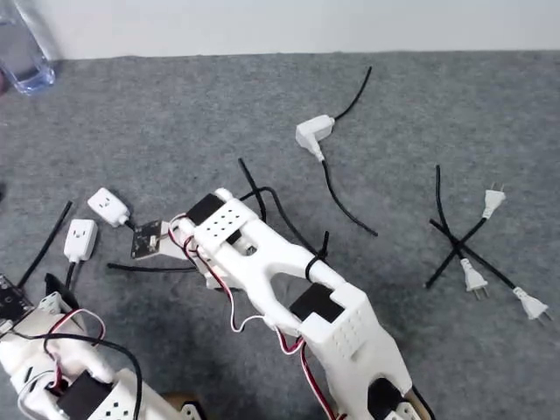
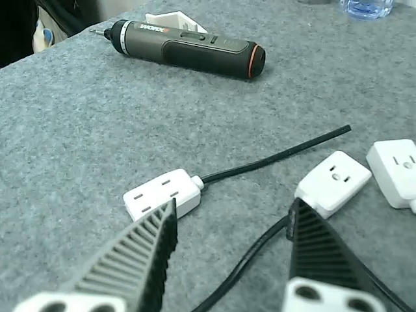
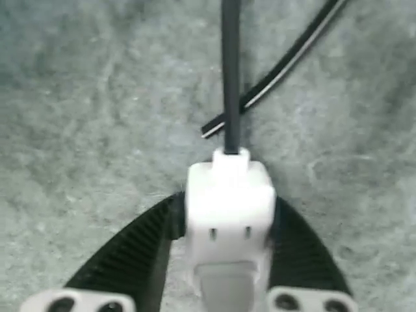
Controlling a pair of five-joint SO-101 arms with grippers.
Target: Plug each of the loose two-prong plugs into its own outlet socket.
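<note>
R claw [image 3: 227,214] clenched on white two-slot socket block [image 3: 229,188]; L claw [image 2: 233,218] released beside 3 white sockets [image 2: 162,195]. 3 white two-prong plugs [image 1: 473,280] loose; grey-black screwdriver [image 2: 188,49], lettered.

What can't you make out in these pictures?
- High view: the right arm covers the right gripper and its load.
- Right wrist view: the held socket has a cord that runs off the edge, its far end unseen.
</note>
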